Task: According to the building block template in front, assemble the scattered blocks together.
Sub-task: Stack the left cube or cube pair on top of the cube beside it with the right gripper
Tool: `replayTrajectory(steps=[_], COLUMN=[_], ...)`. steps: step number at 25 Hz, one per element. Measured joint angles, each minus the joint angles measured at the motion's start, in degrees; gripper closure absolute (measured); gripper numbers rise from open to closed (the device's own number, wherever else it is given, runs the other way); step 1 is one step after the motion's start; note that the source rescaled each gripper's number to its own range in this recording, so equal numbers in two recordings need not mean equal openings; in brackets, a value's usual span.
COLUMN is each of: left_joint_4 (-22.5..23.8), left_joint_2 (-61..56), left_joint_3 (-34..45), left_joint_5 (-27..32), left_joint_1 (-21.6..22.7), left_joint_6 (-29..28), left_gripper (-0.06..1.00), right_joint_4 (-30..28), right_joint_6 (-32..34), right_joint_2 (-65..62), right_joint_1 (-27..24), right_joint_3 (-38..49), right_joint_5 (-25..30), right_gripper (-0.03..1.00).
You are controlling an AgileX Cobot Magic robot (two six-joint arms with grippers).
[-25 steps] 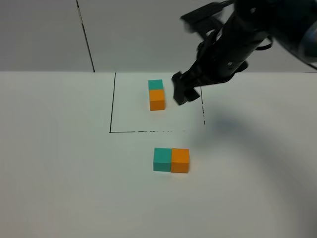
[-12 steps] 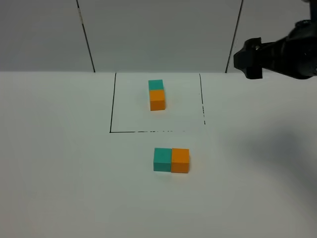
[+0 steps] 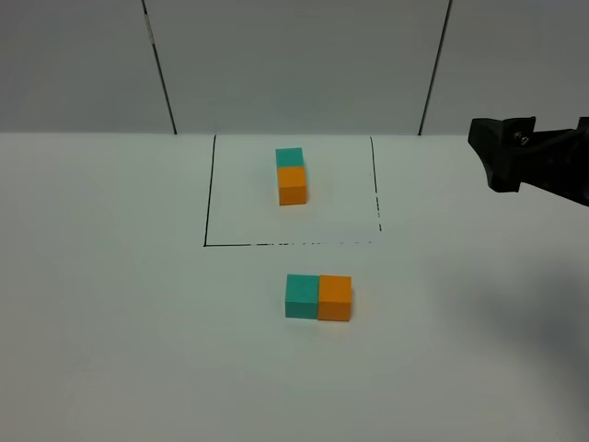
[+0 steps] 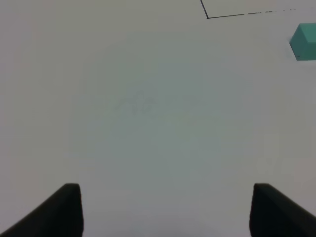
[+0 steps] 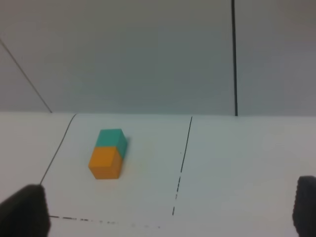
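Fingers of the right gripper (image 5: 165,210) stand wide apart and empty, up at the right side of the bench (image 3: 110,322), well apart from every block. The left gripper (image 4: 168,212) is likewise released, with only bare bench between its jaws and the teal cube (image 3: 300,296) off to one side. That cube touches the orange cube (image 3: 335,298), side by side, near the front line of the black rectangle (image 3: 210,193). Inside the rectangle sits the template (image 3: 292,175), teal behind orange.
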Motion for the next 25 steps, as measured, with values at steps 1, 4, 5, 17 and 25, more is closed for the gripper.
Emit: replayTrajectory(steps=[1,4,5,17,25], left_joint_4=[0.0,0.0,0.0,0.0,0.0], left_joint_2=[0.0,0.0,0.0,0.0,0.0], left_joint_3=[0.0,0.0,0.0,0.0,0.0], left_joint_5=[0.0,0.0,0.0,0.0,0.0], left_joint_1=[0.0,0.0,0.0,0.0,0.0], left_joint_6=[0.0,0.0,0.0,0.0,0.0], left_gripper=[0.44,0.44,0.44,0.44,0.44], right_joint_4=[-0.06,-0.7,-1.3,-15.12,-18.05], right_joint_6=[0.0,0.0,-0.33,-15.61,-32.24], right_joint_2=[-0.27,-0.33,-0.22,17.87,35.35], right_joint_1=[0.0,0.26,0.55,7.5,12.89], right_joint_3=[0.13,0.19,0.19,-11.16,-25.45], right_joint_5=[-0.06,-0.34,-0.49,11.45,23.93], right_gripper=[-0.02,0.0,0.0,0.01,0.02])
